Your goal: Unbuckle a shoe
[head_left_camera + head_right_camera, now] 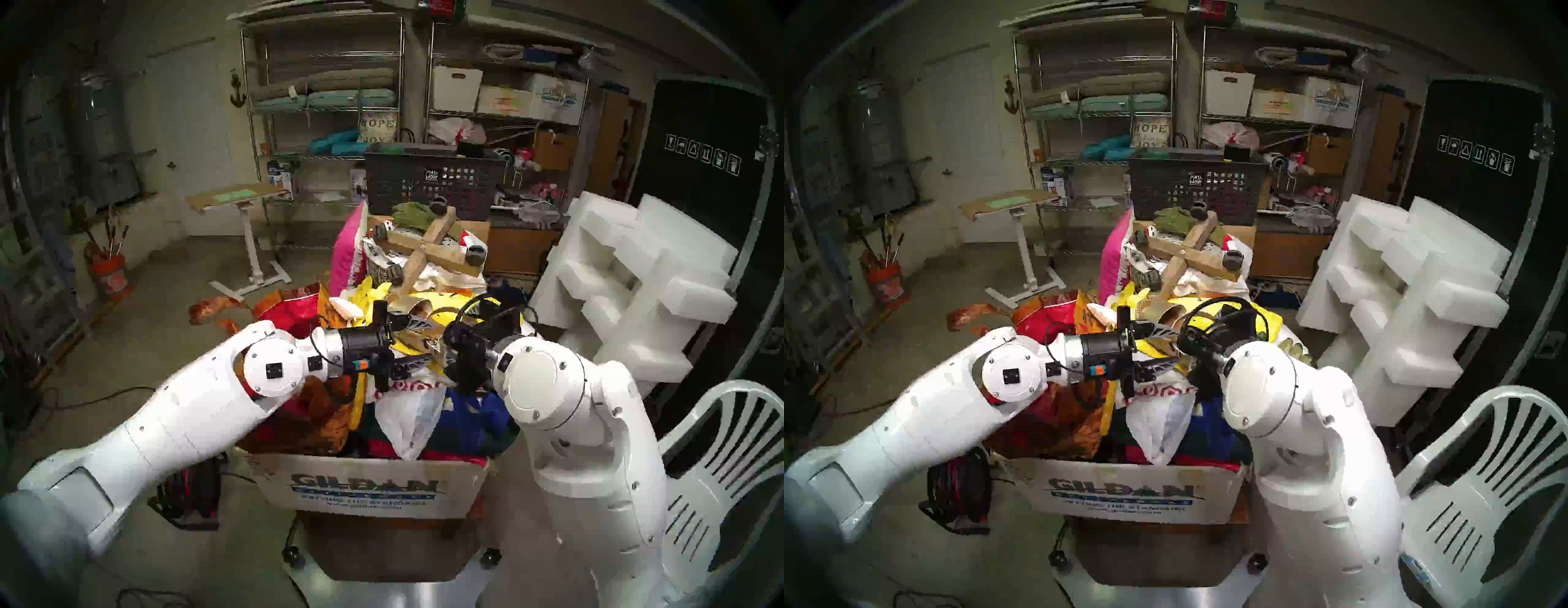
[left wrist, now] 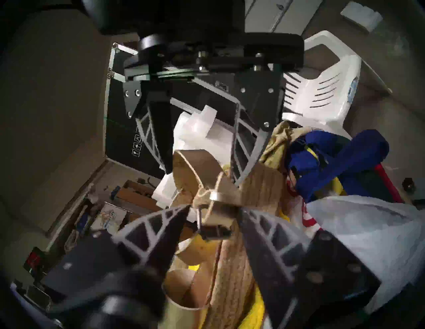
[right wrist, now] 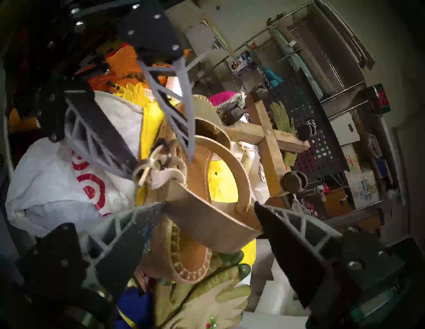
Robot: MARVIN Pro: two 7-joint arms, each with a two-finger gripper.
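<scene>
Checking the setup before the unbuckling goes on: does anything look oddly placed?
Yes. The sandal is not lying flat: it sits tipped among bags heaped in an overfilled cardboard box, with the right tool open beside it.

Shoe w/ tan footbed, gold toe band; white bag w/ red rings.
</scene>
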